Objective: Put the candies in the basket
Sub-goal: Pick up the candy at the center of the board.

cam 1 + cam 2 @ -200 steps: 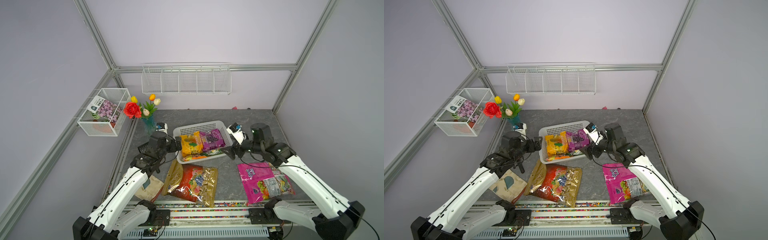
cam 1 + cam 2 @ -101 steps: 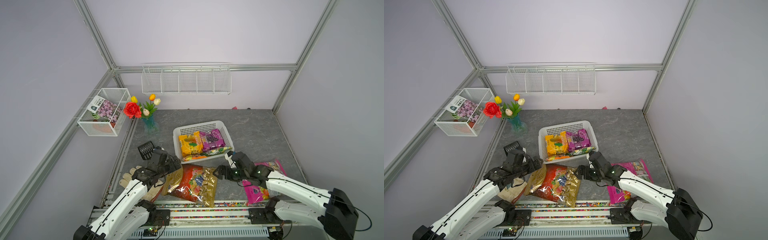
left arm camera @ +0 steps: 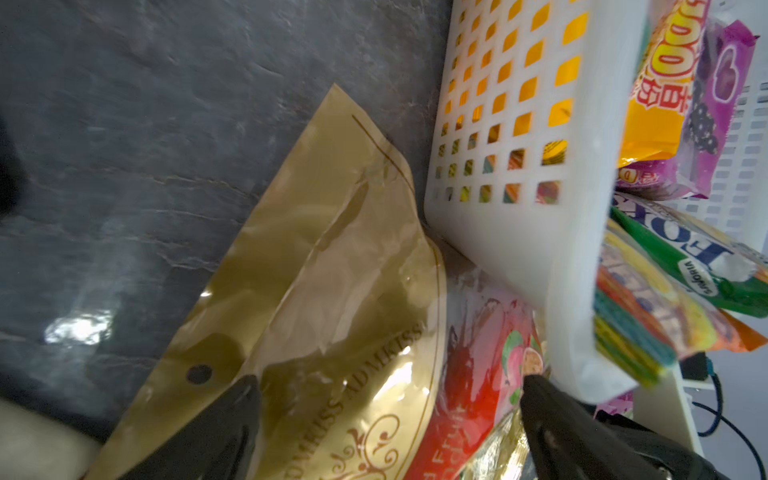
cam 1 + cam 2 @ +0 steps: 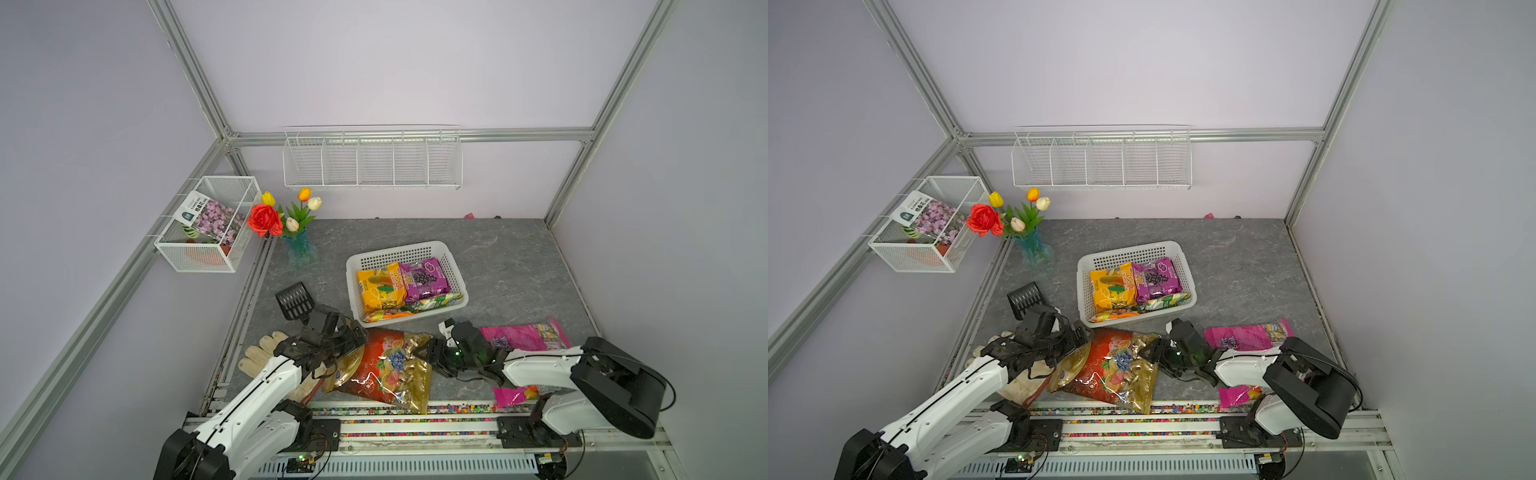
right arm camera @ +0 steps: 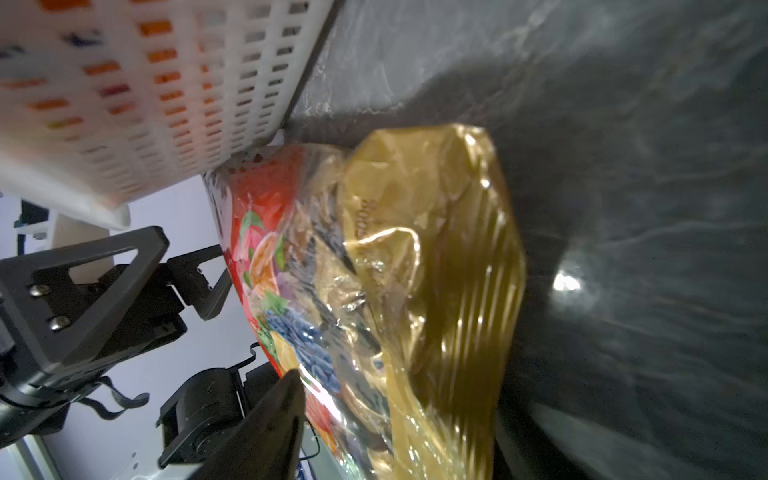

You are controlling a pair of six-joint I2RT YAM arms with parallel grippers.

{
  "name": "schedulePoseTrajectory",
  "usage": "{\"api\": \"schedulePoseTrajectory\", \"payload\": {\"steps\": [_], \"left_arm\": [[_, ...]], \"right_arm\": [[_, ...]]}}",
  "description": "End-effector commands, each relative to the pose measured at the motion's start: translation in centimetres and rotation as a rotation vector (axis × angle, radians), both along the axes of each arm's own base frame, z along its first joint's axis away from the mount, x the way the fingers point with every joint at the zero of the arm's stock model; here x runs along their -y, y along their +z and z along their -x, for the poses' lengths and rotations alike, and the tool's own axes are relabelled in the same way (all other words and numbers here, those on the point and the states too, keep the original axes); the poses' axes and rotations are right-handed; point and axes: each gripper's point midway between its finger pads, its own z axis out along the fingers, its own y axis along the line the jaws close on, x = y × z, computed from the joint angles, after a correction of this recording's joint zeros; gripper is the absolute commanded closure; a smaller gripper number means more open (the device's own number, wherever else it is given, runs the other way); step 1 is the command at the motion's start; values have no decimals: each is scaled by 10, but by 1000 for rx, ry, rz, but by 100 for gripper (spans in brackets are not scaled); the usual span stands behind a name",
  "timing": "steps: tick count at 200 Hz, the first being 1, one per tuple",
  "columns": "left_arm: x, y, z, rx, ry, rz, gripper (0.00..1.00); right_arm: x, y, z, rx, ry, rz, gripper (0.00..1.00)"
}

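The white basket (image 4: 399, 250) (image 4: 1129, 251) holds yellow (image 4: 380, 286), purple (image 4: 424, 277), green (image 4: 436, 300) and orange (image 4: 388, 316) candies. A large gold-and-red bag (image 4: 386, 368) (image 4: 1108, 365) lies flat just in front of it. My left gripper (image 4: 355, 338) (image 3: 386, 399) is open, its jaws straddling the bag's gold top end. At the opposite end, my right gripper (image 4: 430, 357) (image 5: 399, 395) has the bag's edge between its half-closed jaws. One of its fingers (image 5: 278, 411) lies against the bag and the other is hidden. The pink bag (image 4: 523, 336) lies partly under the right arm.
A black slotted scoop (image 4: 295, 301) and a pale glove (image 4: 259, 359) lie left of the left arm. A vase of flowers (image 4: 299, 245) stands at the back left. A wire mesh box (image 4: 208, 253) and a wire rack (image 4: 372, 162) hang on the walls. A bead-strewn rail (image 4: 457, 409) runs along the front.
Both arms have come down from beside the basket to the two ends of the gold-and-red bag. The right jaws have narrowed around its edge. The right arm now covers part of the pink bag.
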Motion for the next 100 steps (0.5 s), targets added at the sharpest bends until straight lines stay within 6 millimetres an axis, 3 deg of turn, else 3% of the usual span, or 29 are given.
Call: {"api": "schedulePoseTrajectory", "payload": {"steps": [1,20,46,58,100], "left_arm": [[6,-4,2,-18,-27,25,0],[6,-3,3,-13,-27,30,0],[6,-2,3,-7,-24,35,0],[5,0,2,-5,-22,31,0],[-13,14,-2,29,37,-55,0]], "right_arm": [[-11,14,-1,29,9,-97,47],[-12,20,-1,58,22,-106,57],[-23,38,-2,125,70,-148,89],[-28,48,-2,158,98,-160,100],[-29,84,4,284,171,-75,100]]}}
